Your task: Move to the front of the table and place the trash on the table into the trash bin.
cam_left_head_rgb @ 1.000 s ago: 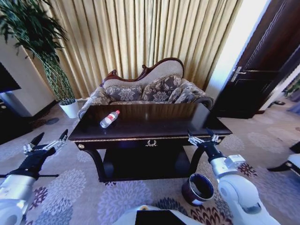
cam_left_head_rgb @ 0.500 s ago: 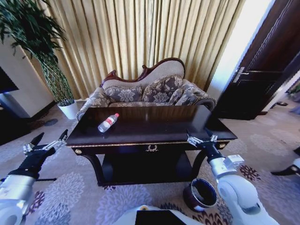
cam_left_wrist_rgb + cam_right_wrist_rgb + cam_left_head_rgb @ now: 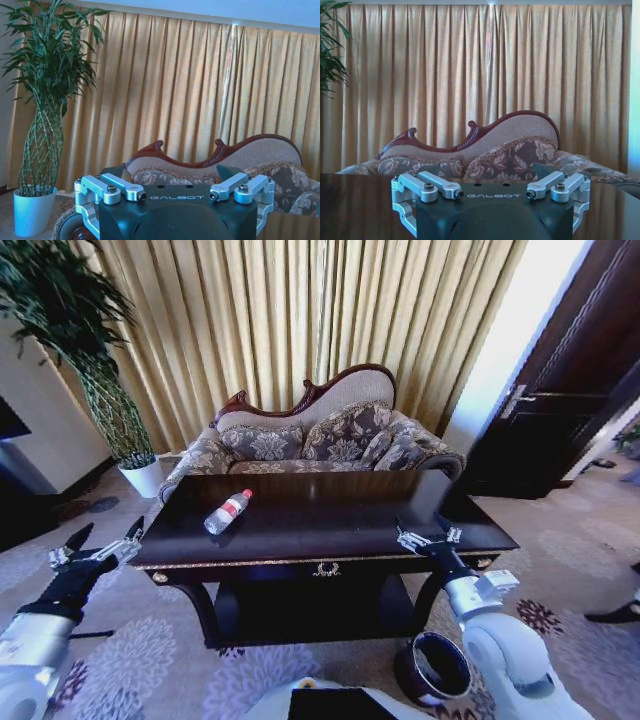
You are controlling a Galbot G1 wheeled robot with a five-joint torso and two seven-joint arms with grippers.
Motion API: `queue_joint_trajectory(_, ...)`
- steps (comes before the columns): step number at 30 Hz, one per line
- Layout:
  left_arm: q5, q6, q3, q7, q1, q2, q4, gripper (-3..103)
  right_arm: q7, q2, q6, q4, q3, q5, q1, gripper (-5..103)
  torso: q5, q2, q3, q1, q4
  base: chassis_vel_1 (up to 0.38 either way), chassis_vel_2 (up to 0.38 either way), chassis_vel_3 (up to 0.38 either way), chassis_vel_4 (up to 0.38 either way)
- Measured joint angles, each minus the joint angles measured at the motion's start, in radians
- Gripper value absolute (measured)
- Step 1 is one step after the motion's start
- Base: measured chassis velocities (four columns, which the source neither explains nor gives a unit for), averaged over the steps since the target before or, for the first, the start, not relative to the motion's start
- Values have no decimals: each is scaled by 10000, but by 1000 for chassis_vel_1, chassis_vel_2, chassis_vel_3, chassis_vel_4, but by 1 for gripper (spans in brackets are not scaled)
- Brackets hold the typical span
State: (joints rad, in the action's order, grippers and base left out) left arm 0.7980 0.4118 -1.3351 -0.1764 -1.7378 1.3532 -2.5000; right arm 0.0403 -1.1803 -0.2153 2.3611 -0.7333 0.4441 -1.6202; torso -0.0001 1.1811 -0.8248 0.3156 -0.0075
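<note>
A large dark glossy table (image 3: 330, 530) with gold trim and a gold emblem at its front centre is seen straight ahead in the head view. A small clear plastic bottle (image 3: 227, 511) with a red cap and red label lies on its side on the left part of the tabletop. The trash bin (image 3: 436, 667), a short dark cylinder, stands on the patterned carpet (image 3: 140, 650) by the table's front right leg. The left gripper (image 3: 97, 545) is held in the air beside the table's left end, its fingers spread apart and holding nothing. The right gripper (image 3: 428, 536) is held at the table's front edge on the right side, fingers likewise spread and holding nothing. Behind the table stand a patterned sofa (image 3: 320, 435), gold curtains (image 3: 300, 320) and a potted plant (image 3: 90, 360).
</note>
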Motion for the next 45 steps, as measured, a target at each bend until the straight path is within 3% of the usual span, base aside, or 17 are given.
queue_joint_trajectory(4,-7,0,50,23,40,-12,0,100,11,-19,204,-64,31,85,6,100,1,-2,-1,3,1,-84,84,96,-77)
queue_joint_trajectory(10,43,190,134,415,297,-550,0,100,29,-27,255,-194,5,100,-47,100,0,-1,0,2,1,0,0,0,0)
queue_joint_trajectory(14,382,687,470,873,1089,-1745,607,100,34,-73,280,-279,26,38,-99,100,-1,2,2,-4,-1,0,0,0,0)
queue_joint_trajectory(18,871,1132,658,1317,1539,-2358,857,100,35,-102,292,-283,32,-2,-156,100,0,1,0,-1,1,0,0,0,0)
queue_joint_trajectory(21,1325,1611,1230,2159,2119,-3162,1133,100,39,-144,303,-323,8,-92,-217,100,-2,0,0,1,0,0,0,0,0)
queue_joint_trajectory(25,1396,1685,1755,2607,2401,-3655,1295,100,48,-172,311,-372,-38,-163,-277,100,-1,0,0,0,0,0,0,0,0)
queue_joint_trajectory(30,1485,1737,3251,3400,3004,-4570,1626,100,54,-255,447,-554,-69,-201,-351,100,1,-1,0,0,0,0,0,0,0)
queue_joint_trajectory(38,1346,2269,4917,4118,3679,-4961,1761,100,55,-215,467,-747,-78,-186,-221,100,1,0,0,0,0,0,0,0,0)
queue_joint_trajectory(45,804,2891,5531,3941,3751,-5092,1860,100,55,-157,468,-822,-93,-112,-115,100,0,0,0,0,0,0,0,0,0)
